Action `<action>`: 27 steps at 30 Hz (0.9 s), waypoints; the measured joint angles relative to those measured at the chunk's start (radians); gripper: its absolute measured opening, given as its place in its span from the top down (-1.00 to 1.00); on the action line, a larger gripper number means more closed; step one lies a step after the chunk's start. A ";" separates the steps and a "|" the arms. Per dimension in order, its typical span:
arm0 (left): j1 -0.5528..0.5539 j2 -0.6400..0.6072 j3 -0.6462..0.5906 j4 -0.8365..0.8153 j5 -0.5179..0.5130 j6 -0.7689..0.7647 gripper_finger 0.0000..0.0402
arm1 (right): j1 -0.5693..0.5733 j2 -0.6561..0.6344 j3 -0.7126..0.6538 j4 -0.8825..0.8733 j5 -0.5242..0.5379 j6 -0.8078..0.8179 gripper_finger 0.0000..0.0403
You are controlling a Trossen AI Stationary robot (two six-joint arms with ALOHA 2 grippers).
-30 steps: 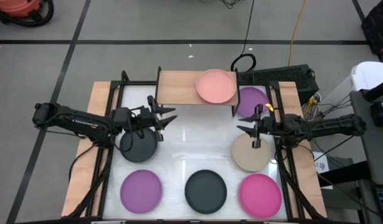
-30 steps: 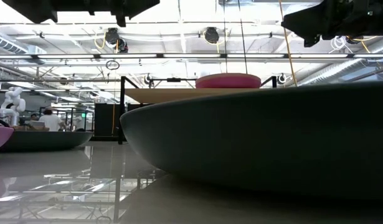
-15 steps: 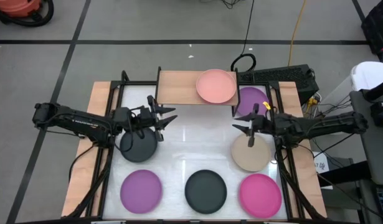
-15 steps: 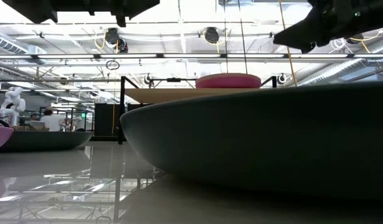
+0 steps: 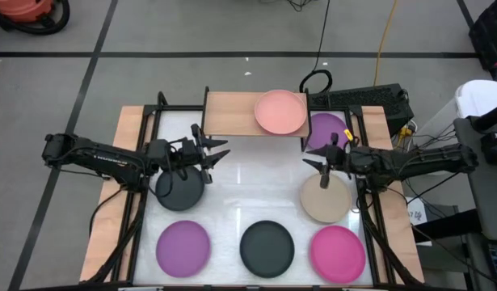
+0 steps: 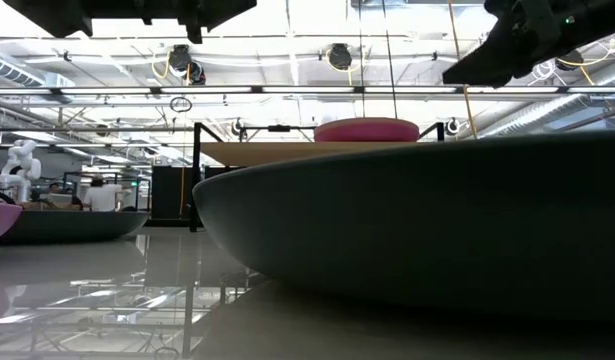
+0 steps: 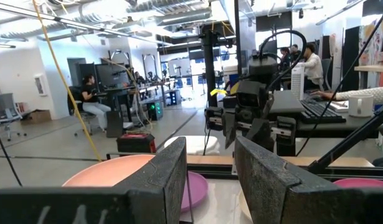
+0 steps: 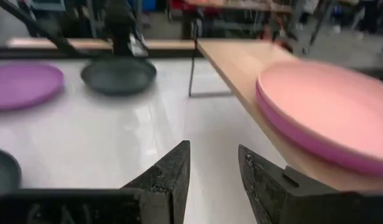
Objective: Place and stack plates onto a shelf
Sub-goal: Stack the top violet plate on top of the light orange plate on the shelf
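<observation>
1. Since the earlier frames, only the right gripper [image 5: 323,166] has shifted, sinking a little toward the round beige matte plate [image 5: 326,199]; the left gripper [image 5: 209,152] has not moved, and no plate has changed place.
2. Step in hand, as judged: the right arm is empty between plates, one plate shelved and the next not yet taken.
3. Right gripper: fingers [image 8: 169,172] parted by a narrow gap, nothing between them. It hangs between the beige plate and the purple plate [image 5: 328,129].
4. Left gripper: fingers [image 7: 166,174] spread, holding nothing. It waits at centre left of the high view, just above the dark grey round plate [image 5: 180,187].
5. Low wooden-topped shelf on thin black legs [image 5: 230,113]: upper centre of the high view. The pale pink round plate [image 5: 280,111] lies flat on its right half; the left half is bare.
6. Remaining plates, all flat on the white tabletop [image 5: 248,174]: a second purple [image 5: 183,246], a second dark grey [image 5: 267,246] and a magenta [image 5: 338,252] along the lower row. Seven plates are visible.
7. Next move, as judged: lower the right gripper over a plate rim, nip it, and carry it up to the shelf.
</observation>
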 joint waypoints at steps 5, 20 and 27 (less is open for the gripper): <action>0.000 0.000 0.000 0.000 0.000 -0.001 0.29 | 0.000 0.018 0.030 -0.104 0.001 0.049 0.41; 0.000 0.000 0.000 0.000 0.000 0.000 0.29 | -0.097 0.020 0.032 -0.356 -0.003 0.222 0.41; 0.000 0.000 0.000 0.000 0.000 -0.003 0.29 | -0.210 0.120 0.032 -0.490 -0.003 0.260 0.41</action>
